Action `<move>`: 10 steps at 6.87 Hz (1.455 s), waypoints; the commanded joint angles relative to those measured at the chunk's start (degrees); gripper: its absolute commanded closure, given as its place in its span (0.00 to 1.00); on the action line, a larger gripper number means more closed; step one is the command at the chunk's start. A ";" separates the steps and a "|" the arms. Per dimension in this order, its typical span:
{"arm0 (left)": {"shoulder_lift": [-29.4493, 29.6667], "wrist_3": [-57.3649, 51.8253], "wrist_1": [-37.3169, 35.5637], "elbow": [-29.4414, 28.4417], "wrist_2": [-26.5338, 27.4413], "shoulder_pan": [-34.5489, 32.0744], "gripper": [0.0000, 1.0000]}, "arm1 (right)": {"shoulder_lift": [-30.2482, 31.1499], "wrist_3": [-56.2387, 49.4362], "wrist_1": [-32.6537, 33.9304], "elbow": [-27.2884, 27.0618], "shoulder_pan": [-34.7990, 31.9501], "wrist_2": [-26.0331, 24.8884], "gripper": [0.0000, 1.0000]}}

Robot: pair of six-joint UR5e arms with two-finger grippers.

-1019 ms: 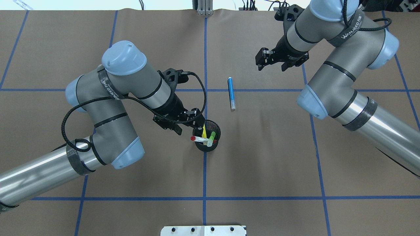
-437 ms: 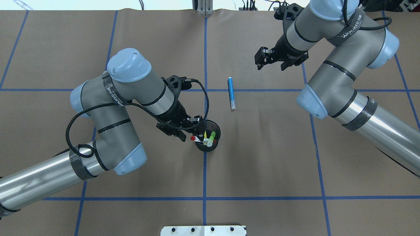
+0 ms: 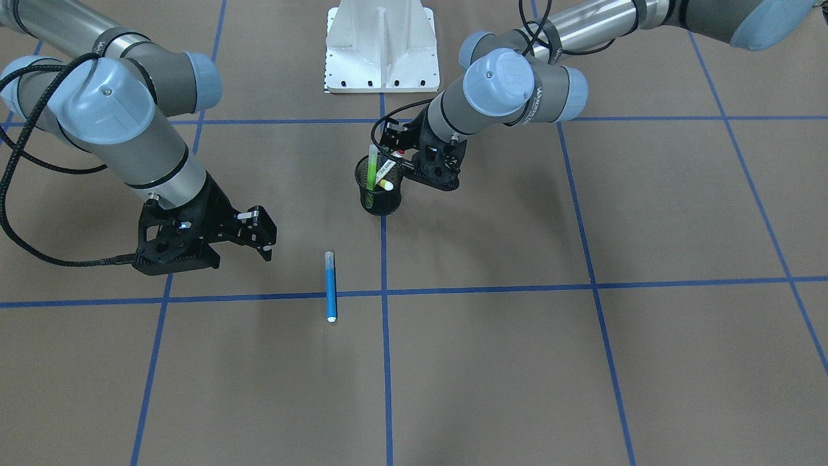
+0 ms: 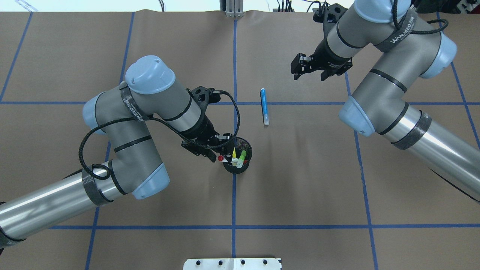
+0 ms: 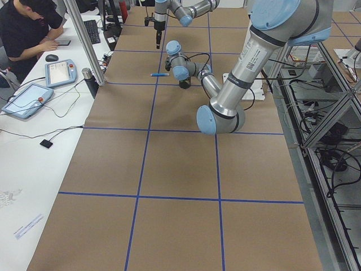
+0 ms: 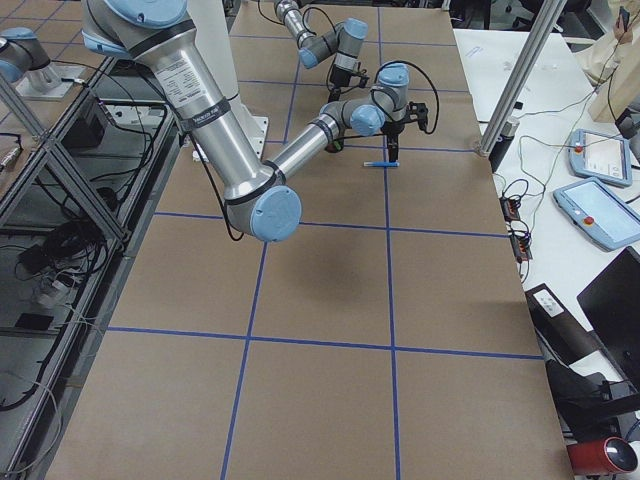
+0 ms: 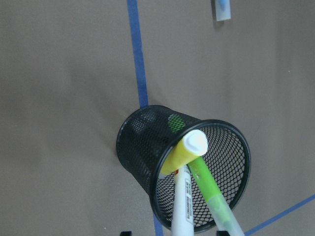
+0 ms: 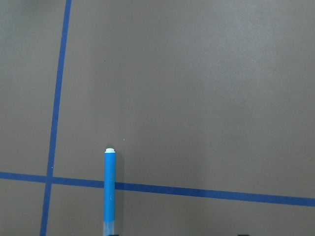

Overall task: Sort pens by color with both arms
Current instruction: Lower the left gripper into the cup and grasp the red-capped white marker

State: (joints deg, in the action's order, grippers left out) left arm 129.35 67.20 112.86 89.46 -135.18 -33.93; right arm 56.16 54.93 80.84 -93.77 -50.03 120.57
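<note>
A black mesh cup [image 4: 246, 144] stands at the table's middle and holds three pens: yellow [image 4: 234, 153], green [image 4: 242, 156] and white with red ends [image 4: 226, 159]. In the left wrist view the yellow [image 7: 184, 150], green [image 7: 206, 184] and white [image 7: 182, 206] pens lean out of the cup [image 7: 142, 142]. My left gripper [image 4: 224, 150] is open at the cup's rim, its jaws on either side of the pens' upper ends. A blue pen [image 4: 264, 107] lies flat on the table. My right gripper [image 4: 300, 69] is open and empty, above the table beyond the blue pen [image 8: 109, 191].
Brown paper with blue tape lines [image 4: 233, 195] covers the table. The white pedestal [image 3: 381, 45] stands at the robot's side of the table. A person [image 5: 28, 28] sits at a side desk with tablets. The left arm's black cable [image 4: 234, 112] loops above the cup.
My left arm has barely moved and its gripper is still at the pens' upper ends. The right gripper has barely moved. The pens stay where they were.
</note>
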 commanded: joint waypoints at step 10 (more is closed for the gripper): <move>0.29 -0.23 0.08 -0.25 0.00 0.18 0.78 | 0.00 0.00 0.02 0.17 0.11 -0.33 0.14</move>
State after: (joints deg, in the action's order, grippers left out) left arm 129.64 67.04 112.94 89.21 -135.18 -33.79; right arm 56.10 54.93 80.86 -93.70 -49.98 120.39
